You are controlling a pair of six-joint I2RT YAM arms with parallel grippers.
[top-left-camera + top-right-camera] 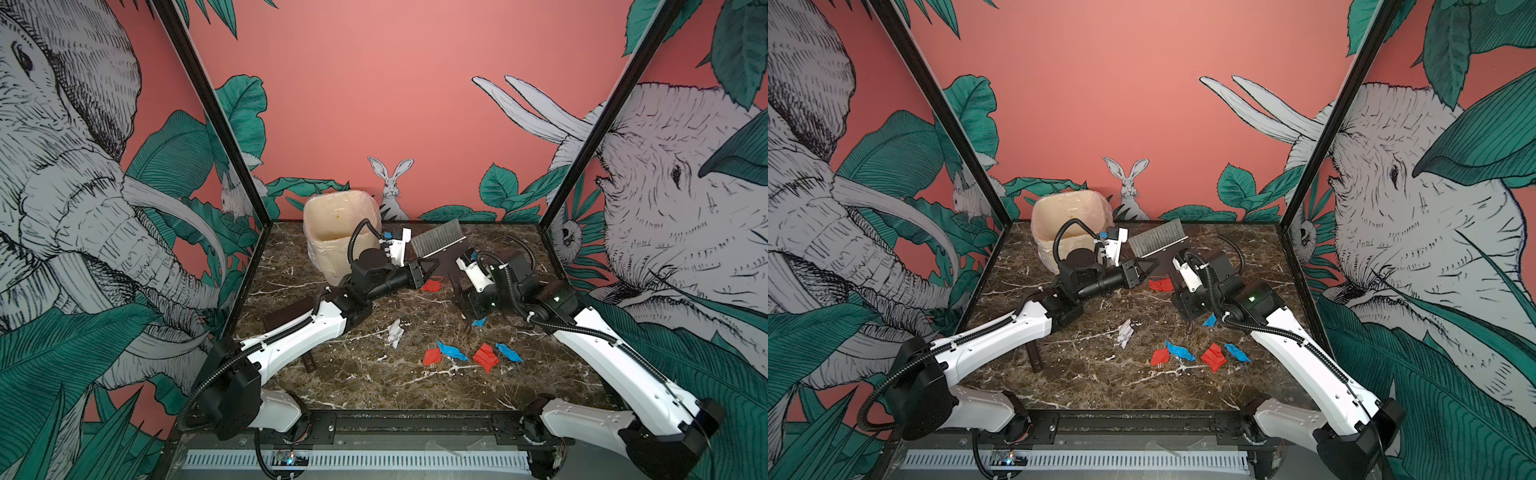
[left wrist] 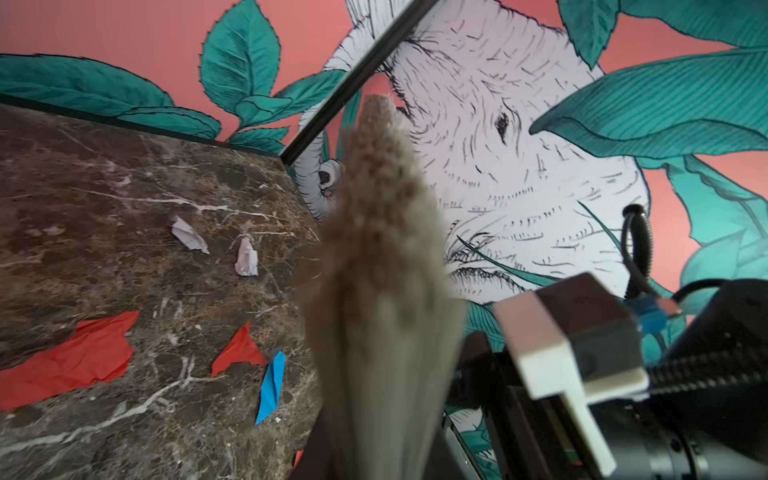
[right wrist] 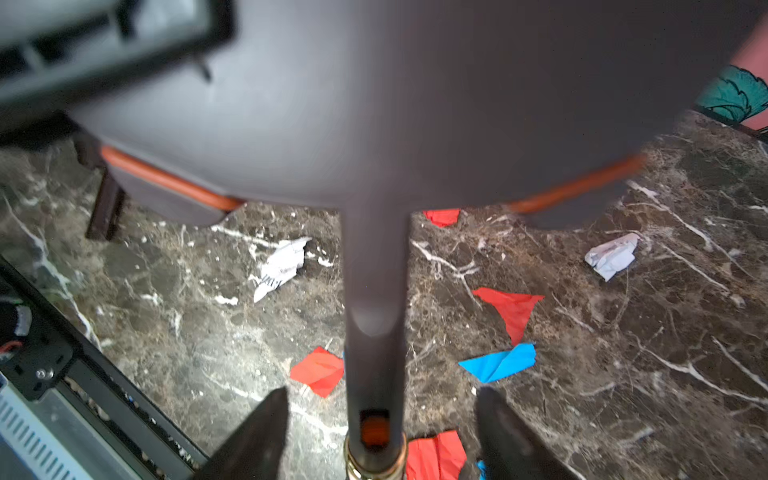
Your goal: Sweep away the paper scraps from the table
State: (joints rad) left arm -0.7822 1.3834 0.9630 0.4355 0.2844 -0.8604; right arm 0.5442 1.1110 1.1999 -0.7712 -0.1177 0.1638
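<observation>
1. Right wrist view shows the right gripper [image 3: 378, 401] released. Its black fingers [image 3: 257, 436] stand wide on either side of the slim handle of a dark brown plastic hand brush and do not pinch it.
2. The brush head's orange edges are held up above the dark brown marble-look bench [image 1: 353, 382], with one red scrap [image 3: 442, 216] partly hidden by the head. The back of the brush head is blurred.
3. In both top views the left gripper [image 1: 426, 269] is clenched on the dark back of the same grey-bristled hand brush [image 1: 440, 241]. The bristles are raised toward the back wall, just beside the bin.
4. A cream plastic waste bin [image 1: 332, 257] lined with a clear plastic bag stands upright at the back left of the bench. All I can make out inside is a small orange speck [image 1: 336, 216] on the inner wall.
5. The torn red, blue and white paper scraps [image 1: 486, 358] lie loose on the bench, outside the bin:
   - a white crumpled one [image 1: 395, 332] near the middle;
   - red and blue ones in a row toward the front right;
   - a red one [image 1: 432, 286] beneath the left gripper;
   - a blue one [image 1: 478, 322] by the right gripper.
</observation>
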